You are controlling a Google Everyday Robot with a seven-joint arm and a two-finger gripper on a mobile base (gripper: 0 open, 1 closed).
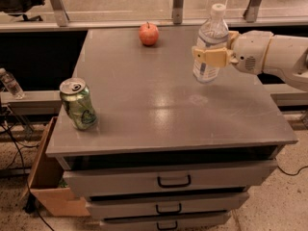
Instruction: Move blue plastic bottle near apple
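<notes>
— Blue plastic bottle (211, 32), clear, white-capped: where is it found?
— At two o'clock, held just above the grey metal table (144, 114), pinched by the tan fingers of the gripper (208, 57). The small round red apple (148, 33) is seen at twelve o'clock, apart.

The tool (210, 57) grips the blue plastic bottle (212, 32) above the table (144, 114) at right, apple (148, 33) near the far edge.

blue plastic bottle (210, 35) label: we read nothing.
green can (78, 105): we read nothing.
gripper (211, 57): clasping the bottle, right of the apple (148, 33).
</notes>
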